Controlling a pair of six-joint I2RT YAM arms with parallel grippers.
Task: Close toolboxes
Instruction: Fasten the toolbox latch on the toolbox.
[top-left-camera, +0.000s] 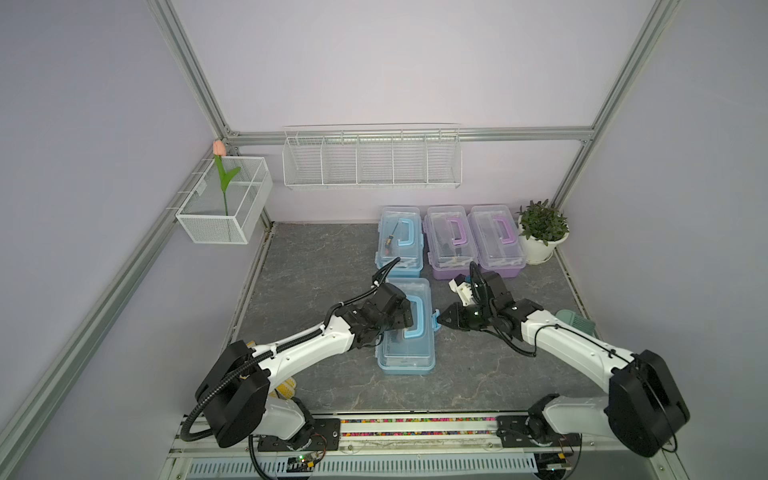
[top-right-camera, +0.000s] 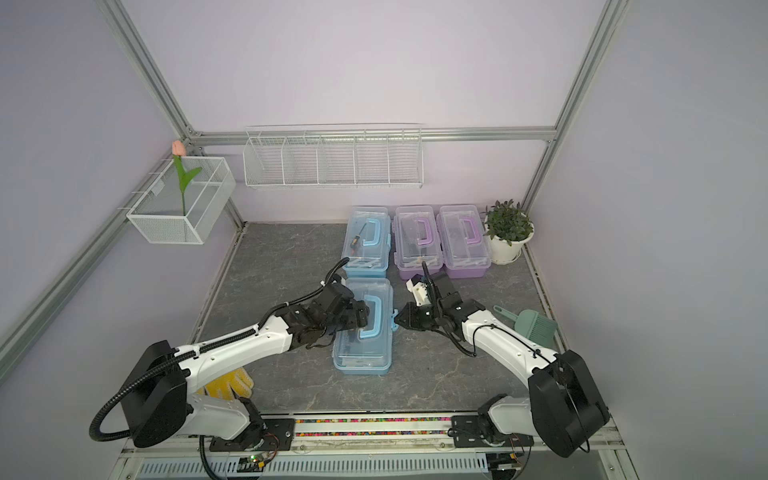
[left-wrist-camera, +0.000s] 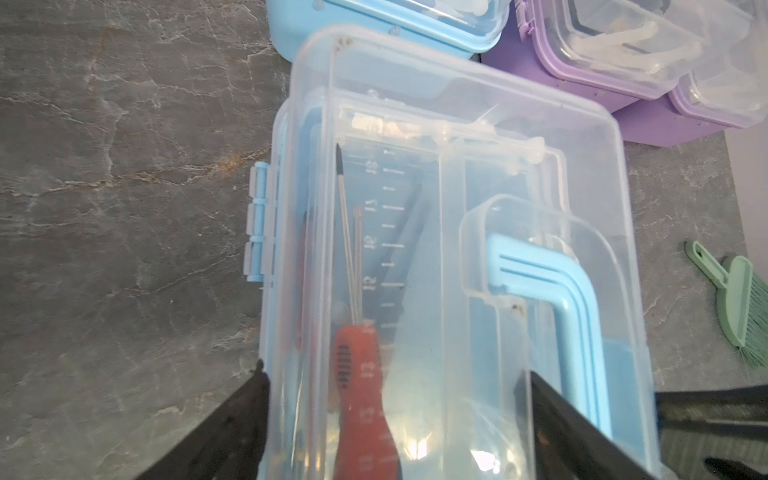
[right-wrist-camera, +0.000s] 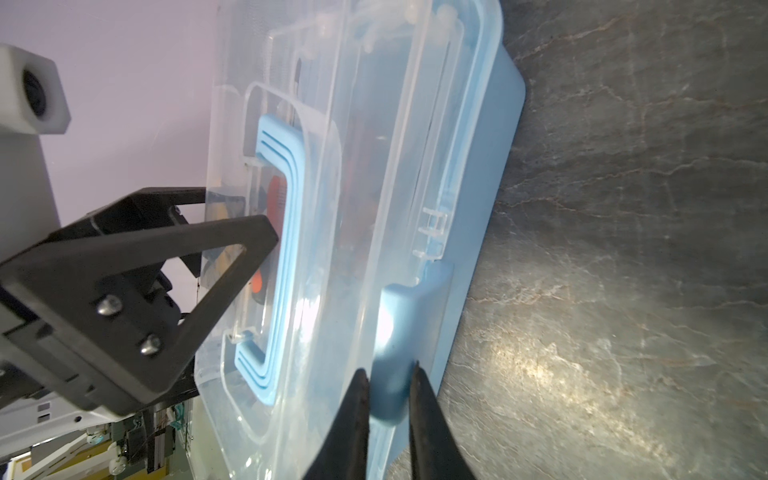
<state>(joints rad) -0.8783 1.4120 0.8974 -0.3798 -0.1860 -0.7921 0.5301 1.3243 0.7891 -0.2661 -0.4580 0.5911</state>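
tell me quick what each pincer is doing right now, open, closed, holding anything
left pincer: open, straddling the near blue toolbox
right pincer: closed on its blue latch

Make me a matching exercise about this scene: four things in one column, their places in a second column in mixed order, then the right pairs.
Things:
1 tulip
2 plant
3 brush
4 latch

Places:
A in the right gripper
B in a wire basket
C by a purple toolbox
D by the right arm

Pairs: 1-B, 2-C, 3-D, 4-A
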